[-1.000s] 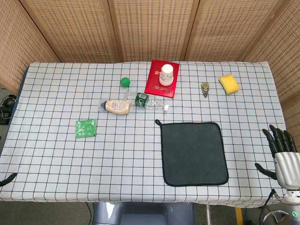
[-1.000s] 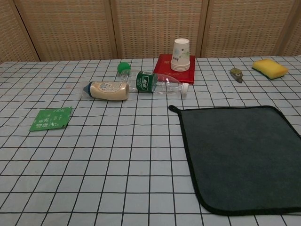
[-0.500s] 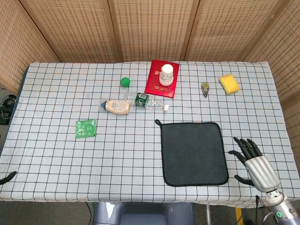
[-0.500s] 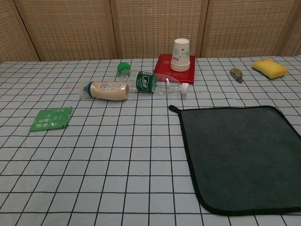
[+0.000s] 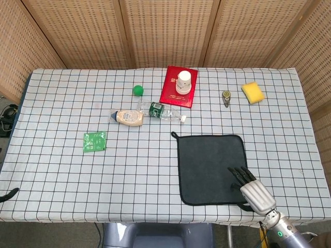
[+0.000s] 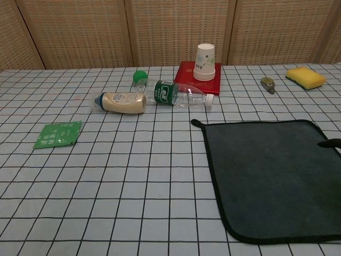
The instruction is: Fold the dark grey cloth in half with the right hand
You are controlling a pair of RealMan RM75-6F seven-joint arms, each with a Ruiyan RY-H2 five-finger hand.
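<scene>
The dark grey cloth [image 5: 209,165] lies flat and unfolded on the checked table, right of centre, with a small loop at its far left corner. My right hand [image 5: 252,189] hovers over the cloth's near right corner, fingers stretched out and apart, holding nothing. In the chest view the cloth [image 6: 266,176] fills the lower right, and only one dark fingertip [image 6: 330,143] of that hand pokes in from the right edge. At the table's near left edge a dark sliver [image 5: 9,196] may be my left hand; its state cannot be read.
Behind the cloth lie a clear bottle with a green label [image 5: 161,111] and a beige bottle [image 5: 128,117]. Further back are a green ball [image 5: 137,90], a red book [image 5: 176,95] with a paper cup [image 5: 184,80], a small round object [image 5: 226,96] and a yellow sponge [image 5: 252,92]. A green packet [image 5: 94,141] lies left.
My right hand has moved left from near the table's right edge to over the cloth's near right corner. The cloth and other objects have not moved.
</scene>
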